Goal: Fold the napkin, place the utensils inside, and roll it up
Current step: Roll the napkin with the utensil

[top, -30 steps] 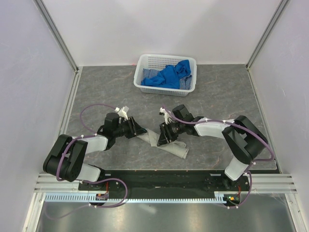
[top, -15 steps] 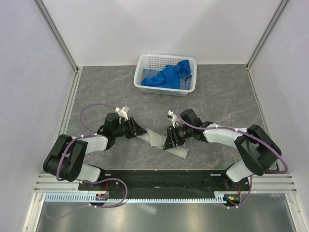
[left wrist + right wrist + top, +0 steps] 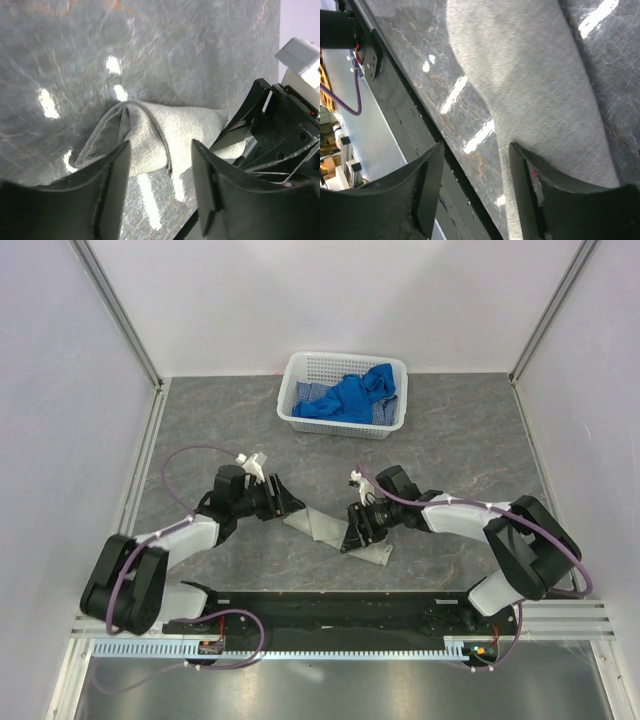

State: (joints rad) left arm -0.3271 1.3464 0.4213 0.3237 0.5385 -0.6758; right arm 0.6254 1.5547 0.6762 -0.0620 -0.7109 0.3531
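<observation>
While the napkin [image 3: 322, 530] lies as a narrow roll on the table [image 3: 450, 420], well apart from the basket [image 3: 340, 427] on its near side, the left tool [image 3: 288, 509] and right tool [image 3: 351, 537] stand at its ends with fingers apart, clamping nothing. Lifting both straight off, to my mind, should stop the roll unwinding. No fork shows, and no brand or writing can be read.

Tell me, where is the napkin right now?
In the top view, the napkin lies as a narrow strip on the table, front and centre, between the jaws of the left arm and the right arm.
</observation>
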